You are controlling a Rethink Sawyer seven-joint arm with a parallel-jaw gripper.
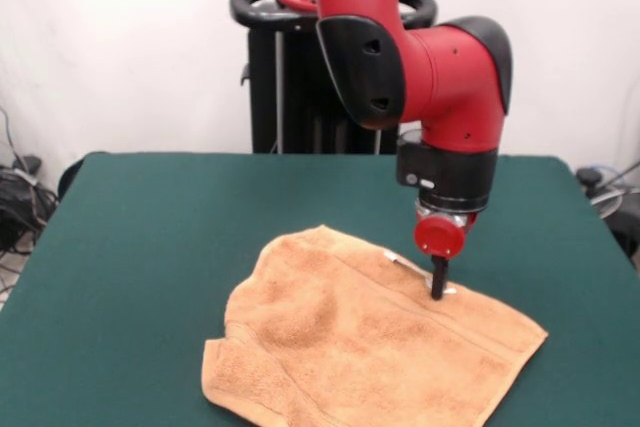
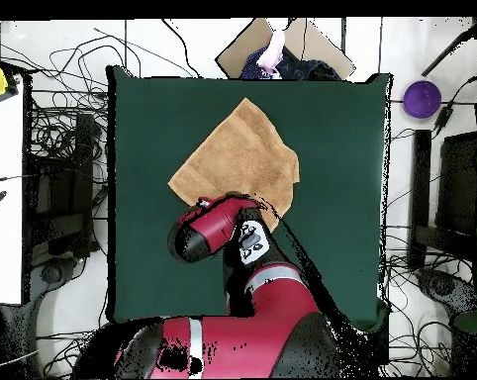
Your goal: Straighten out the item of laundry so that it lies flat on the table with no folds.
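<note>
The peach-orange towel (image 1: 370, 347) lies on the dark green table (image 1: 150, 227), right of centre and near the front edge. Its front left part is folded over on itself (image 1: 245, 362), and a border band runs near the far right edge. A small white tag (image 1: 398, 261) shows at the far edge. My gripper (image 1: 437, 287) points straight down with its tip on the towel's far edge, on the tag near its right end. In the overhead view the towel (image 2: 238, 153) lies as a diamond, and my arm (image 2: 218, 228) hides the gripper and the towel's nearest edge.
The black pedestal (image 1: 290, 77) stands behind the table's far edge. Beyond the table in the overhead view are a cardboard box (image 2: 282, 45), a purple round object (image 2: 422, 97), a white side table (image 2: 5, 188) and many cables on the floor.
</note>
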